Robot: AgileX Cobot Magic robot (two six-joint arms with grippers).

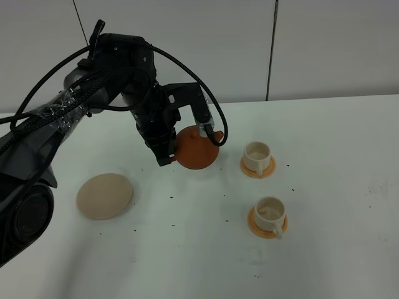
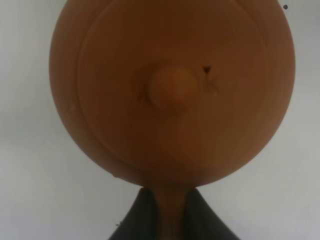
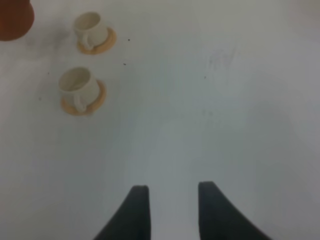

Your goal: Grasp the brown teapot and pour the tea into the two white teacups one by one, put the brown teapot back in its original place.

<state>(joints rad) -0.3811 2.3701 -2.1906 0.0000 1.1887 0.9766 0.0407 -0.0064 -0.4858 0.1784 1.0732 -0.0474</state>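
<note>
Left wrist view shows my left jaws pinching the loop handle of the brown teapot [image 2: 170,90]. I hold it tilted above the desk [image 1: 336,156], spout near the farther teacup [image 1: 257,154] but short of it. Pouring there looks to be the step; next, bring the spout over its rim and tip gently. My right jaws hang spread, empty. Further off sit the other teacup [image 1: 269,212] and, well apart, the beige plate [image 1: 104,195].

The squat round terracotta-brown clay teapot [image 1: 197,149] is a uniform matte orange-brown, lid and knob included. The farther small cylindrical teacup [image 1: 257,154] and the nearer small cylindrical teacup [image 1: 269,212] are plain cream-white, and the round flat saucers [image 1: 270,169] are solid orange. The round flat plate [image 1: 104,195] is plain beige, and the flat tabletop [image 1: 336,137] is white, scattered with small dark specks.
</note>
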